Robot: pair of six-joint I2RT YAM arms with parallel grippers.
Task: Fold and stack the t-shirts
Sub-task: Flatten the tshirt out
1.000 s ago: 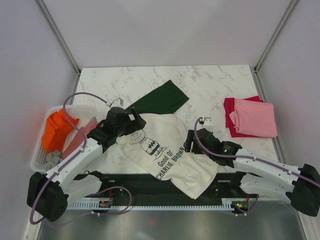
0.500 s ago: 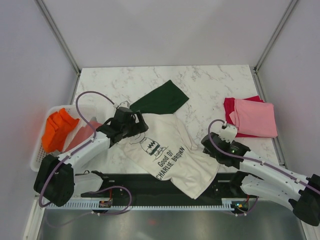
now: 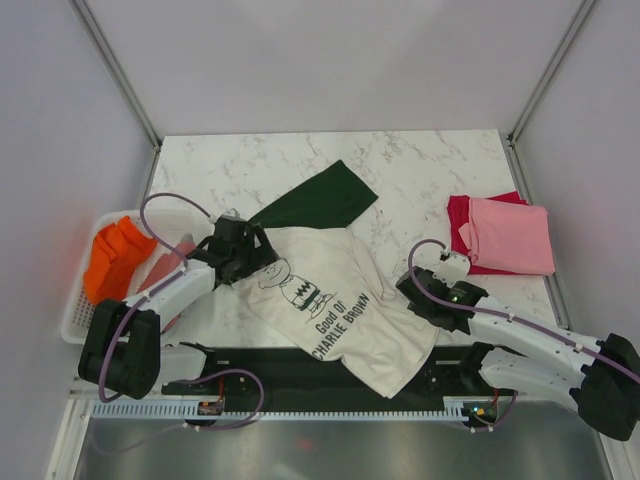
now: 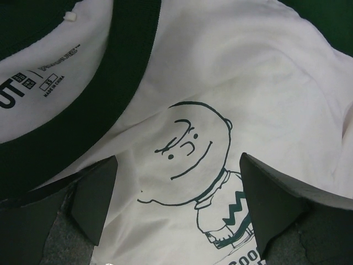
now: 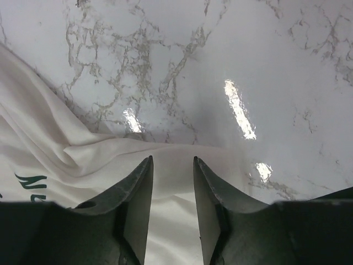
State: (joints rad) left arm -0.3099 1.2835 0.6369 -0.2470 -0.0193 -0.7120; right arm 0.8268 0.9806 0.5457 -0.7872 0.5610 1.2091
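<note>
**Two grippers settle on the cream shirt**

Half-narrowed jaws on the right gripper (image 5: 172, 182) now straddle the hem edge of the cream t-shirt (image 3: 330, 300). They stood wider a second ago. Whether they already pinch the cloth I cannot tell.

The left gripper (image 4: 182, 193) hangs fully spread over the cartoon print just beside the dark collar, holding nothing. It has drifted a little towards the neck.

The shirt itself has not shifted. It lies unfolded and skewed on the marble table (image 3: 420, 170), one green sleeve pointing away.

The pink t-shirt (image 3: 515, 235) rests on the crimson t-shirt (image 3: 460, 225) at the far right, and the orange t-shirt (image 3: 115, 260) waits in the basket (image 3: 85, 320).

My reading is that both arms are taking hold to straighten the shirt before folding, so the task is at an early stage.
</note>
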